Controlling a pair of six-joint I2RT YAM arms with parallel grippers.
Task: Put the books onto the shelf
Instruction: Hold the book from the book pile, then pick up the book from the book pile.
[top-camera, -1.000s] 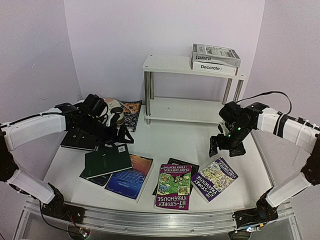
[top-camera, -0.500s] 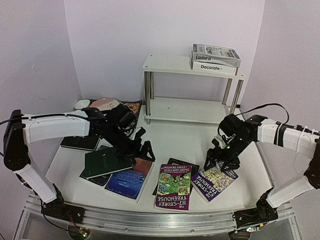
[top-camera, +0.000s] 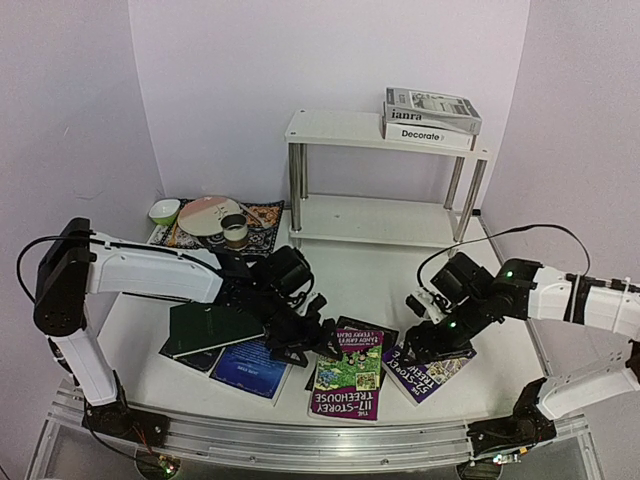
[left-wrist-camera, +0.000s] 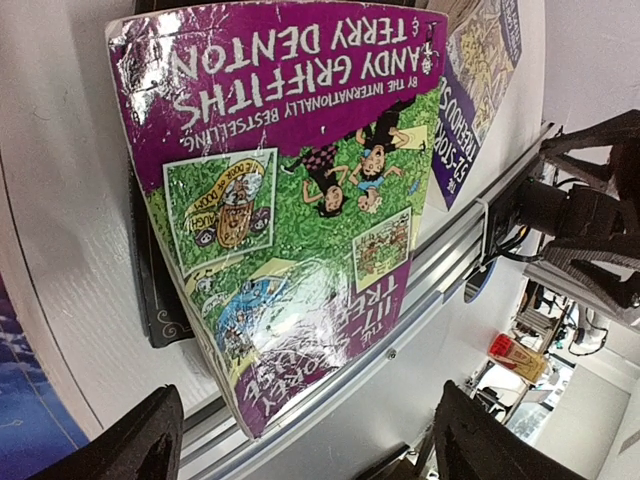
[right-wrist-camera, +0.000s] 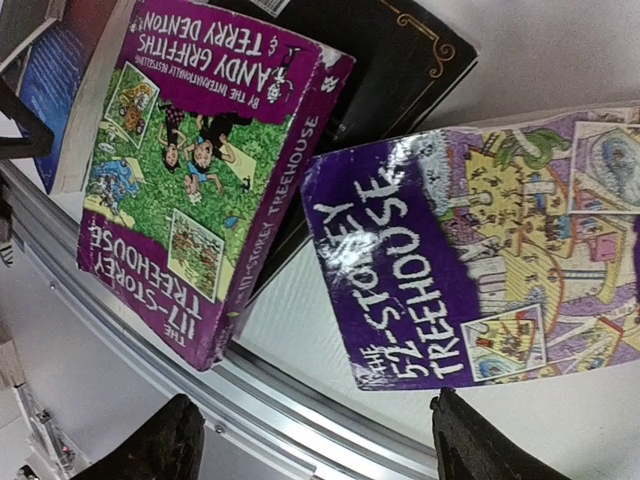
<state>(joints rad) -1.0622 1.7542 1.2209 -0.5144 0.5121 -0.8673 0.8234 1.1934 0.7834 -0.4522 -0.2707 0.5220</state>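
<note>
- 2 arms moved in over the last sec. My left gripper (top-camera: 310, 345) swung from the back-left corner to the 117-Storey (top-camera: 348, 385). My right gripper (top-camera: 430, 345) dropped from mid-desk (top-camera: 370, 280) to the 52-Storey (top-camera: 435, 370).
- Meaning: both look lined up for the next picks, nothing lifted yet.
- janra (top-camera: 432, 105) and Decorate (top-camera: 425, 133) are stacked on the shelf (top-camera: 380, 135) top. The other books lie flat near the desk's front edge.
- Left gripper: fingers wide apart, a bit narrower than a sec ago, straddling the 117-Storey's near end. Holds nothing. Can't tell if it touches the cover.
- Right gripper: also wide, also narrowing, low over the 52-Storey's near edge. Nothing held, contact unclear.
- Guess: pinching flat paperbacks needs an edge, and the near edges by the rail look like the way in.
</note>
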